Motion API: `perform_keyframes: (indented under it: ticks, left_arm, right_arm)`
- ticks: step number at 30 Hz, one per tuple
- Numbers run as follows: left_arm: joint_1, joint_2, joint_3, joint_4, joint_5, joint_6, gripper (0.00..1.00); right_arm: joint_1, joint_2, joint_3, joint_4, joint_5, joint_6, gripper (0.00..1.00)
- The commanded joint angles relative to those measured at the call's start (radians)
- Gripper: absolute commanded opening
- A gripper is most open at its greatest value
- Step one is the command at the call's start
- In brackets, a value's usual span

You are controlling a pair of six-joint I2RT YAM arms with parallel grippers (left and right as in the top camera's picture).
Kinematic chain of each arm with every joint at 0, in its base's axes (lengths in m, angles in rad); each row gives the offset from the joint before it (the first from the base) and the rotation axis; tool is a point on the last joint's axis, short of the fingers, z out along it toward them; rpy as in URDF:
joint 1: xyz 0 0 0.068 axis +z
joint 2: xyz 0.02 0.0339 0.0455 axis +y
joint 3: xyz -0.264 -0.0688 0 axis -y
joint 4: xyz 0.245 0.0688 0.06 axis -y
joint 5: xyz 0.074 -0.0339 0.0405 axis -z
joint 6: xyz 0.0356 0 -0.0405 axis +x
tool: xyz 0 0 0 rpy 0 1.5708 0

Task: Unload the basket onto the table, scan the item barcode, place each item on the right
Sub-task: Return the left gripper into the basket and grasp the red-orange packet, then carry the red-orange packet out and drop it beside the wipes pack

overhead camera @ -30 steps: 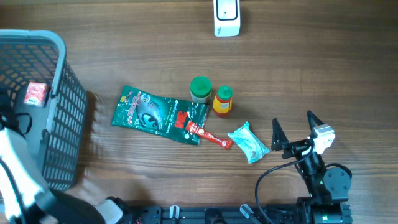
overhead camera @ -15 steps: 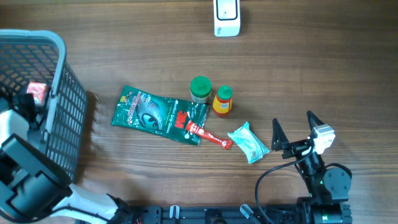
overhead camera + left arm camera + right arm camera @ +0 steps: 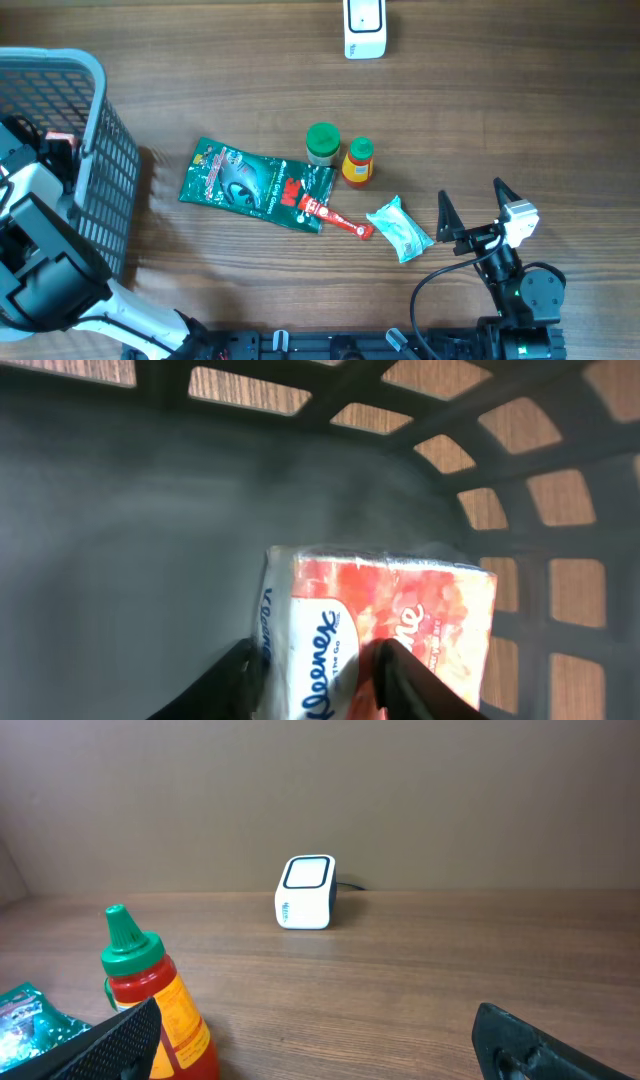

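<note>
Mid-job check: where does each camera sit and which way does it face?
Overhead: above the table, looking straight down; left arm reaches into the basket, right gripper sits open.
Left wrist: inside the basket, facing its mesh wall; its fingers flank the tissue pack.
Right wrist: low over the table, facing the scanner; both fingers show.
Shared: overhead and right wrist both show scanner and sauce bottle.

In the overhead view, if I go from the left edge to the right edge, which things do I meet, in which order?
basket → green bag → jar with green lid → yellow bottle → light blue packet → right end effector. The scanner and the red sachet are left out, because they overlap others.
</note>
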Motion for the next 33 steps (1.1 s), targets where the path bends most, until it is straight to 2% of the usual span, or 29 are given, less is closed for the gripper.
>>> perform_keyframes:
  ticks: [1,3,7,12,16,23,26,30,33]
  left_arm:
    - [0.0,0.059,-0.007,-0.013,-0.039,0.008,0.35]
    - [0.0,0.059,-0.007,-0.014,-0.04,0.008,0.31]
    - [0.0,0.058,-0.007,-0.06,-0.039,0.008,0.04]
    - [0.002,0.017,-0.006,-0.179,-0.04,0.009,0.04]
    - [0.002,-0.146,-0.006,-0.251,-0.04,0.008,0.04]
    - [0.002,-0.561,-0.006,-0.345,-0.04,-0.006,0.04]
    - [0.002,-0.787,-0.006,-0.428,-0.028,-0.113,0.04]
    - [-0.023,-0.995,-0.006,-0.478,0.078,-0.128,0.04]
    - [-0.095,-1.154,-0.006,-0.504,0.142,-0.127,0.04]
  right_arm:
    - [0.004,-0.005,-0.001,0.002,0.016,0.015,1.0]
    - [0.004,-0.005,-0.001,0.002,0.016,0.015,1.0]
    - [0.004,-0.005,-0.001,0.002,0.016,0.015,1.0]
    - [0.004,-0.005,-0.001,0.002,0.016,0.015,1.0]
    - [0.004,-0.005,-0.001,0.002,0.016,0.015,1.0]
    - [0.004,-0.005,-0.001,0.002,0.016,0.015,1.0]
    - [0.004,-0.005,-0.001,0.002,0.016,0.015,1.0]
    - [0.004,-0.005,-0.001,0.002,0.016,0.015,1.0]
    - [0.004,-0.005,-0.001,0.002,0.016,0.015,1.0]
